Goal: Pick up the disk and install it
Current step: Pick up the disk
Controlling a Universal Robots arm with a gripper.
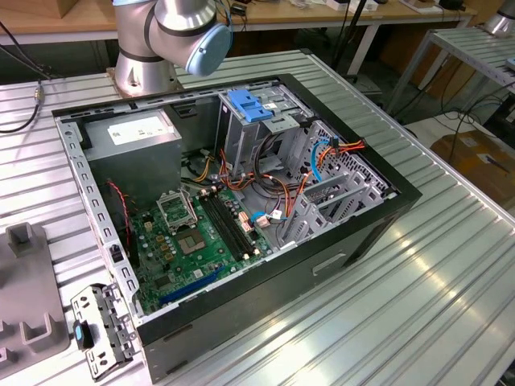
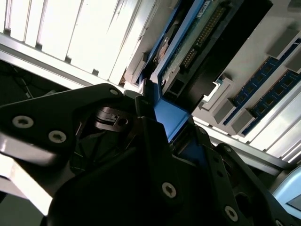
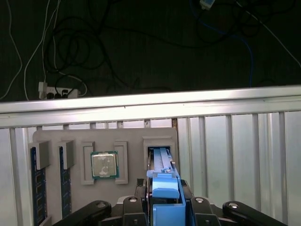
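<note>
Gripper [image 3: 164, 206] clamped on blue rail of the disk [image 3: 162, 165], apparently standing on edge in slot of grey holder tray [image 3: 108, 136], beside processor chip [image 3: 104, 165], on ribbed metal table [image 3: 235, 150]

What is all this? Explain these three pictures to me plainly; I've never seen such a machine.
A robot arm stands beside an open computer case on a ribbed metal table. The exterior view comes from a camera off the arm; both wrist views come from cameras riding near its gripper. The gripper is at a grey tray holding a processor chip, memory sticks and the disk, standing on edge in a slot. It is gripped by its blue rail.
</note>
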